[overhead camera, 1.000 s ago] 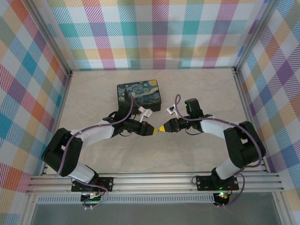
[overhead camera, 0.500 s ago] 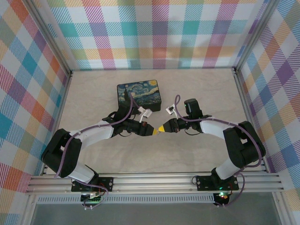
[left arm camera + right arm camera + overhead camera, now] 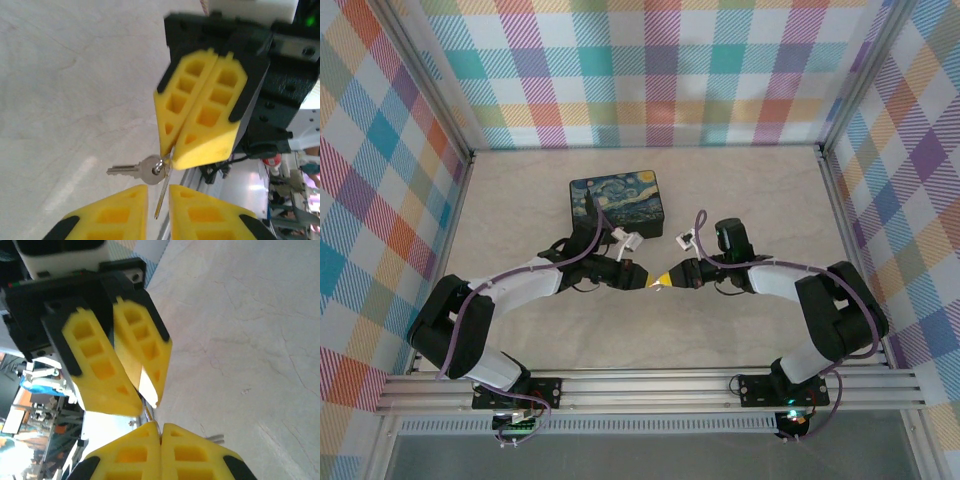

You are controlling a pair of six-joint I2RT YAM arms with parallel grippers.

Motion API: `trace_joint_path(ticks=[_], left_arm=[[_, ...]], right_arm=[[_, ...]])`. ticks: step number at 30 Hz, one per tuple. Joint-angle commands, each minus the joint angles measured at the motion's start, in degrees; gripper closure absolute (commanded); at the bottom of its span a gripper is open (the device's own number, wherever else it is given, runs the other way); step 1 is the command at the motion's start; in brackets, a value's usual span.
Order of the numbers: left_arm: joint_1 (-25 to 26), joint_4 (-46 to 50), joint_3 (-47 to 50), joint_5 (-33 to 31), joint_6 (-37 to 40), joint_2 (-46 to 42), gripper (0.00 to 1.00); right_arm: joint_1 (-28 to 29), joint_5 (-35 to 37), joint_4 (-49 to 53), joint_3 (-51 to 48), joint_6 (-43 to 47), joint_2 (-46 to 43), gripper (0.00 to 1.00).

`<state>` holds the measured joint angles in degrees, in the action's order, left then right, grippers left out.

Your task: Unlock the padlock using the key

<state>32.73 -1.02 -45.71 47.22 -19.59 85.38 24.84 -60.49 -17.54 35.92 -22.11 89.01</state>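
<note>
Starting at far left, from above: left arm (image 3: 520, 280) bolted at the near edge, doubled back at the elbow toward the left wall, forearm then stretched rightward and low over the table (image 3: 750, 190). Just behind the wrist, a box (image 3: 617, 203) with a painted lid, apart from both arms.

At the forearm's end, left gripper (image 3: 158, 189) pointing right, tips almost nose to nose with the opposite claw. Released: fingers (image 3: 115, 215) parted by a narrow gap, clamping nothing. Inside that gap, a thin metal strip (image 3: 162, 196), hanging edge-on and slanted, seemingly clear of both pads, though hard to be sure.

Just past those tips, the key (image 3: 131, 170), lying flat to the left wrist camera, blade pointing left in that view, round head right at the other claw's tips. At the head, a small ring, next to the strip's top end.

Next, right gripper (image 3: 168, 157) pointing left, clenched: fingers (image 3: 210, 115) pressed together along their whole length, pinching the key at its head end with the very tips. Same closed seam seen from the right wrist camera.

Farthest right, right arm (image 3: 840, 315) in mirror pose: bolted at the near edge, elbow pushed out toward the right wall, forearm reaching leftward and low to mid-table.
</note>
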Motion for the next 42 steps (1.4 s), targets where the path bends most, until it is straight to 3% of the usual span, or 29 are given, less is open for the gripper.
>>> trace_joint_path(ticks=[1, 9, 14, 17, 21, 34, 42], left_arm=[[-1.1, -3.9, -1.7, -3.1, -2.7, 0.0, 0.76], [-1.4, -2.5, -2.2, -11.5, -6.4, -0.5, 0.55], [-1.4, 4.8, -2.7, -29.8, -9.1, -2.6, 0.38], [-1.4, 8.5, -3.0, -40.7, -10.3, -2.6, 0.34], [-1.3, 8.8, -3.1, -50.8, -14.1, -1.3, 0.26], [2.9, 6.4, -10.6, -65.2, -16.2, 11.5, 0.28], [4.8, 5.1, -15.9, -67.4, -16.3, 18.9, 0.34]], right_arm=[[0.5, 2.3, -5.1, -1.8, -6.7, 0.7, 1.00], [0.5, 7.9, -9.6, -3.1, -15.9, -0.3, 1.00], [0.5, 15.7, -6.9, -3.2, -21.2, -1.9, 1.00], [0.6, 20.6, -6.3, -4.5, -23.8, -3.8, 1.00], [1.5, 25.8, -1.9, -3.8, -24.4, -6.2, 1.00], [2.6, 28.0, -0.9, -3.6, -25.6, -7.6, 1.00], [2.8, 27.3, -2.4, -3.4, -25.7, -5.6, 1.00]])
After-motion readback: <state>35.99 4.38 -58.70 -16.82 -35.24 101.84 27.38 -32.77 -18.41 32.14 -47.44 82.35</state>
